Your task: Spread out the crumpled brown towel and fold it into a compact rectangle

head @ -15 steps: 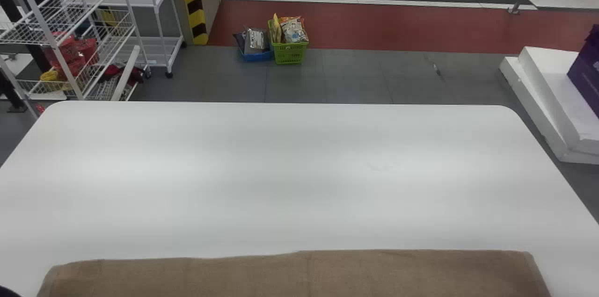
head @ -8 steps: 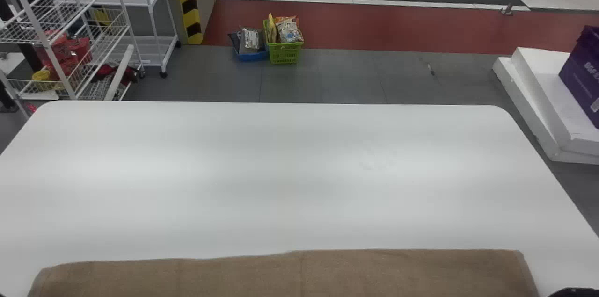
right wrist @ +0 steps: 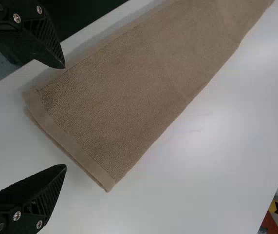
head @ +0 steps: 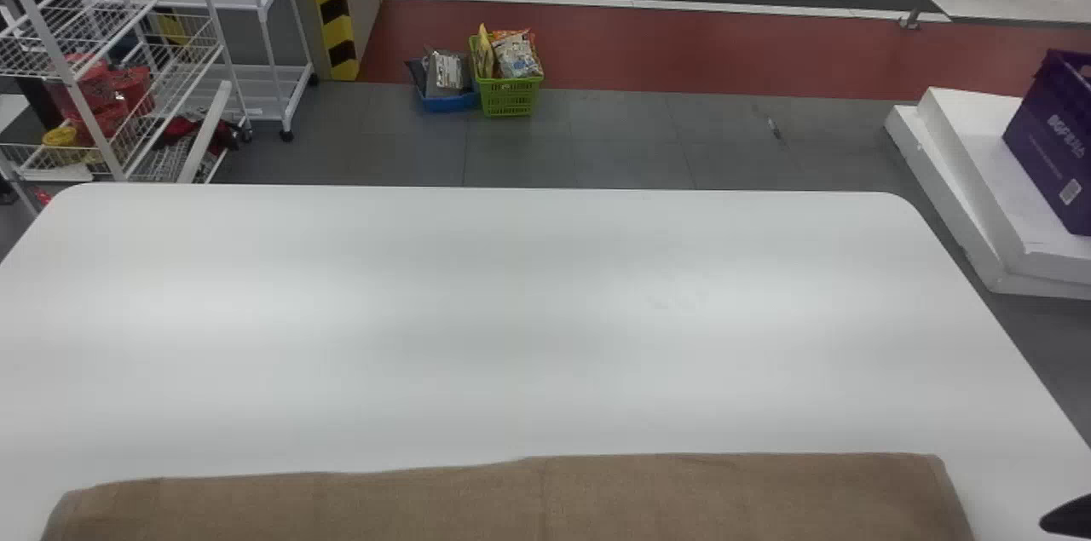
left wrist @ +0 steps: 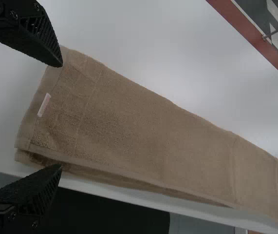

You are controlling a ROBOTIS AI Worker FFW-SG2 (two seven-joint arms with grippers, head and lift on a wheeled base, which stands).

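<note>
At the right edge of the head view, low down, is the tip of my right gripper (head: 1067, 517), just right of the brown towel (head: 511, 503). The towel lies as a long, flat folded strip along the near side of the table. In the left wrist view my left gripper (left wrist: 61, 117) stands open over one short end of the towel (left wrist: 129, 126), where a small pale tag is sewn. In the right wrist view my right gripper (right wrist: 64, 116) is open above the other hemmed end of the towel (right wrist: 139, 87); nothing is between its fingers.
The white table (head: 545, 311) extends beyond the towel. Past it stand a wire rack (head: 111, 55) at the left, a green basket (head: 509, 94) and a blue basket (head: 449, 102) on the floor, and white slabs (head: 980, 183) with a purple box (head: 1053, 141) at the right.
The whole head view has shifted slightly, with table, towel and background now farther left. The right gripper's tip has come in at the lower right; the dark piece at the lower left has gone.
</note>
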